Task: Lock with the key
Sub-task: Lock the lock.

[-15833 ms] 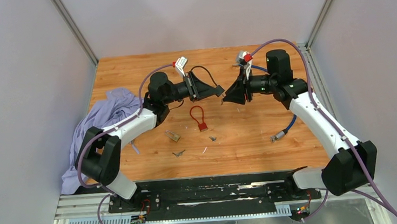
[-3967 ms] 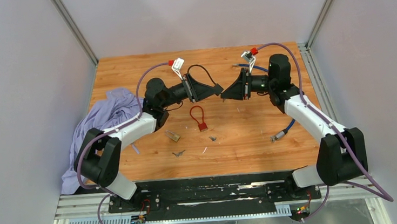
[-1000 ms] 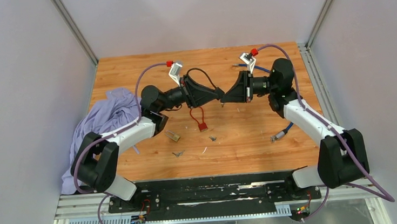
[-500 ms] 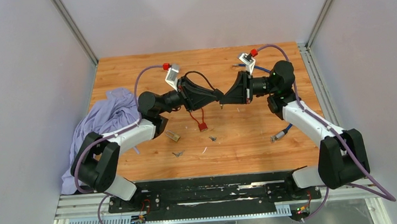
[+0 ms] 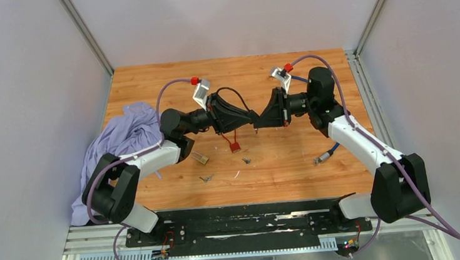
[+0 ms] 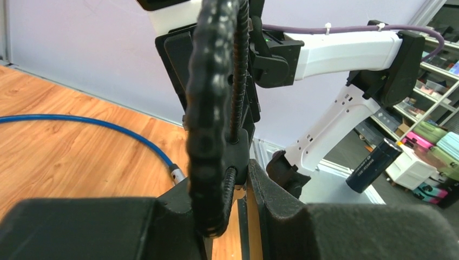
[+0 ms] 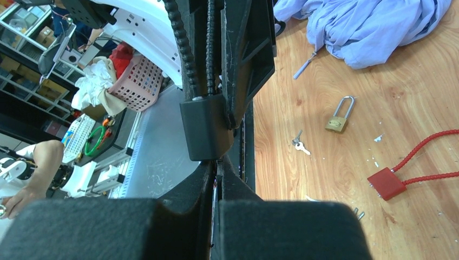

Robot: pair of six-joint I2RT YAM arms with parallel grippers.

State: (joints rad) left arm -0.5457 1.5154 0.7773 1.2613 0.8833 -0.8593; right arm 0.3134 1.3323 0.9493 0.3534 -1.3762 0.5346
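Wood tabletop, both arms meeting mid-air over its centre. L gripper is clamped on the body of the black cable lock, w/ the loop arching back over it. R gripper has fingers pressed together, tips at the lock body; key btw. them not discernible. On the table below: red cable lock, brass padlock, loose keys; blue cloth at L edge.

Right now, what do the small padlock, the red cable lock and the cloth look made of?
The small padlock: brass-coloured body, shiny silver shackle, likely metal. The red cable lock: matte body, plastic or painted, with a twisted cable loop. The cloth: soft lavender fabric, crumpled into folds.
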